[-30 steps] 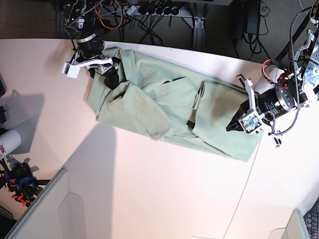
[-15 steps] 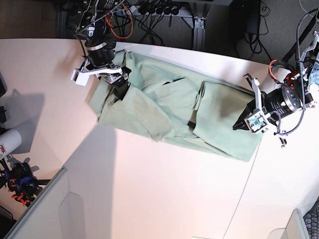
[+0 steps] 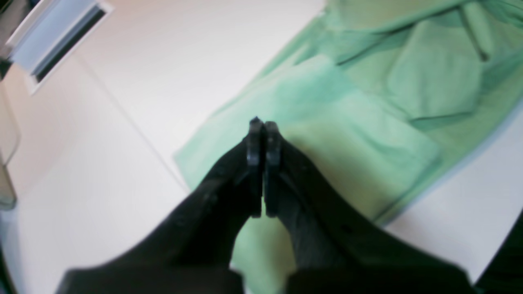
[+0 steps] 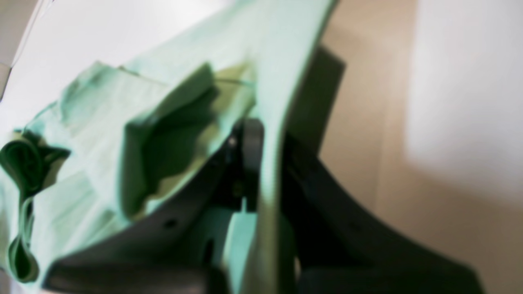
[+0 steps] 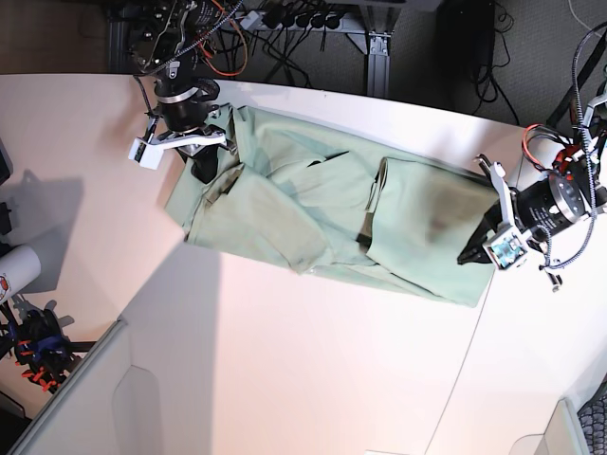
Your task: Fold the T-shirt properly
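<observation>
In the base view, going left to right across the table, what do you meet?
Right hand, shut on the T-shirt's edge → T-shirt, spread and rumpled across the table → left hand, shut, at the shirt's right edge.

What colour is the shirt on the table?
Plain pale mint green T-shirt, no print; clearest in the base view.

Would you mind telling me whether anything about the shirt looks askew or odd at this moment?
Yes: the T-shirt lies rumpled rather than flat, with loose overlapping folds across its middle, and one edge is pinched in the right gripper. Nothing looks torn or spilled.
</observation>
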Robot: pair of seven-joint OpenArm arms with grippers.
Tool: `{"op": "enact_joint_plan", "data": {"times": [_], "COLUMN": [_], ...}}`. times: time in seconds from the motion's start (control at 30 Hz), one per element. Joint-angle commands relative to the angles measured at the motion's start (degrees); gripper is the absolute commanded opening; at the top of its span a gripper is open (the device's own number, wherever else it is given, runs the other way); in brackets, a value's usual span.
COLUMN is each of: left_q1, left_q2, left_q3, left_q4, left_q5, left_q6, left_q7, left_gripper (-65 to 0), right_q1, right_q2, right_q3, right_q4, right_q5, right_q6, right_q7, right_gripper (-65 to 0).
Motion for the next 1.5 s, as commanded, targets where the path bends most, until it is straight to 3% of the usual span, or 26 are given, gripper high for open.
{"op": "enact_joint_plan", "data": {"times": [0.0, 0.17, 0.4, 0.53, 0.67, 0.8, 1.03, 1.23, 1.47], "left_q1": [-0.61, -0.59, -0.59, -0.59, -0.39, -0.28, -0.28, -0.28, -0.31], "left_q2": [-0.72, -1.01, -0.92, -0.94, -0.98, -1.73, -4.13, -5.27, -5.42], "left_q3": [-1.81, -6.86, -7.08, -7.08, -7.08, -7.08, -7.08, -7.08, -7.08], "left_q4": [1.09, 0.96, -6.43, -10.54, -11.65, -11.65, -11.65, -11.65, -11.65], "left_q5": [-1.55, -3.50, -2.47, -2.36, -0.39, -0.31, -1.81, -1.84, -3.37], "left_q6": [0.07, 0.02, 0.07, 0.04, 0.04, 0.04, 0.02, 0.02, -0.04], "left_q7": [-1.25, 0.11, 0.17, 0.15, 0.20, 0.17, 0.17, 0.13, -0.17], "left_gripper": [-65.0, -65.0, -65.0, -65.0, -65.0, -65.0, -65.0, -65.0, -65.0], "right_q1": [0.39, 0.39, 0.28, 0.44, 0.44, 0.39, 0.44, 0.42, 0.44], "right_q2": [1.46, 6.03, 12.07, 12.94, 9.53, 1.90, -8.44, -8.81, -8.83], "right_q3": [1.09, 6.29, 11.41, 12.83, 12.61, 10.05, -5.53, -20.83, -29.88], "right_q4": [0.79, 0.81, 0.81, 1.77, 6.67, 16.68, 28.83, 28.30, 23.76], "right_q5": [0.55, 3.34, 6.32, 13.86, 18.10, 17.59, 10.51, 0.33, -9.22], "right_q6": [0.46, 0.46, 0.46, 0.52, 0.96, 1.09, 1.05, 1.05, 1.05], "right_q7": [1.51, -0.15, -1.81, -5.20, -8.09, -8.52, -7.37, -3.69, 0.85], "right_gripper": [-65.0, -65.0, -65.0, -65.0, -65.0, -65.0, -65.0, -65.0, -65.0]}}
